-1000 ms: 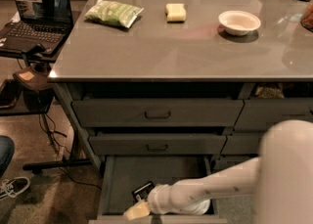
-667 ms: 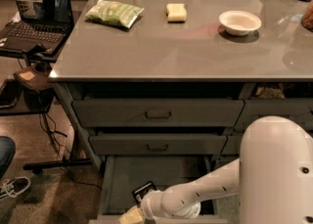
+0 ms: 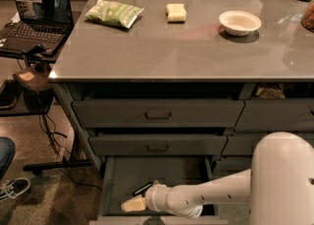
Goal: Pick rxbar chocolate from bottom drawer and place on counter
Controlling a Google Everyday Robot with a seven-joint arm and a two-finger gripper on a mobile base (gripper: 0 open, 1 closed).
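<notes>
The bottom drawer (image 3: 122,180) stands pulled open below the two handled drawers. The rxbar chocolate (image 3: 143,188), a small flat black wrapper, lies on the drawer floor near the front. My gripper (image 3: 133,203) is inside the drawer, reaching in from the right on its white arm (image 3: 206,197). Its pale tip sits just in front of and below the bar, close to it; contact is not visible. The grey counter (image 3: 162,47) spans the top of the view.
On the counter lie a green snack bag (image 3: 114,13), a pale yellow block (image 3: 176,12) and a white bowl (image 3: 239,22). A side stand with a laptop (image 3: 39,8) is at the left. A person's shoe (image 3: 12,187) is at the lower left.
The white arm has swung further left and lower into the drawer. The gripper dipped toward the drawer front, then came back near the bar. The bar has not moved.
</notes>
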